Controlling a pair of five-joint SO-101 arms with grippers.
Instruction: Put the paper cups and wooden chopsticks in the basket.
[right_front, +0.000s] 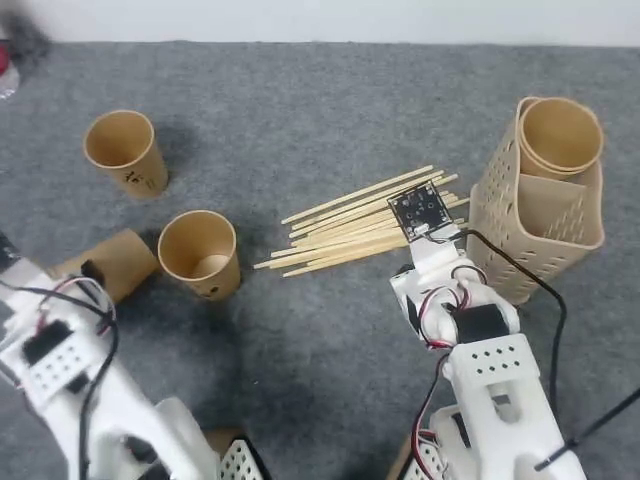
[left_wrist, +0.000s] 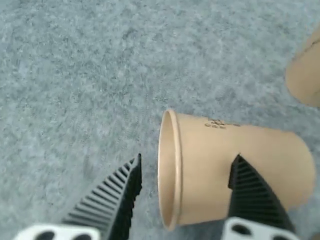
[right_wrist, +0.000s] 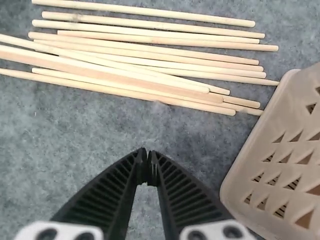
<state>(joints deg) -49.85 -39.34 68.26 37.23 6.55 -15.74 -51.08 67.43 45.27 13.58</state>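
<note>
Paper cup (left_wrist: 200, 150), tipped over at 9 o'clock on the counter (right_front: 330, 110), lies between the released left claw's (left_wrist: 187, 162) fingers (left_wrist: 120, 195), long axis along their closing line. Clenched empty, the right claw (right_wrist: 147, 157) has chopsticks (right_wrist: 150, 75) just toward 11 o'clock, basket (right_wrist: 280, 165) at 3.

On the desk (right_front: 330, 110) the basket (right_front: 535, 225) stood at the right with stacked cups (right_front: 560, 135) in its far compartment, and the chopsticks (right_front: 350, 225) lay heaped just left of it, near the middle. Further left stood the near upright cup (right_front: 198, 252) and, behind it, the far upright cup (right_front: 125, 150). The lying cup (right_front: 115, 262) rested just left of the near one, with the left claw (left_wrist: 186, 160) spread over its mouth end. The right claw (right_wrist: 147, 155) hung before the chopsticks, beside the basket.
</note>
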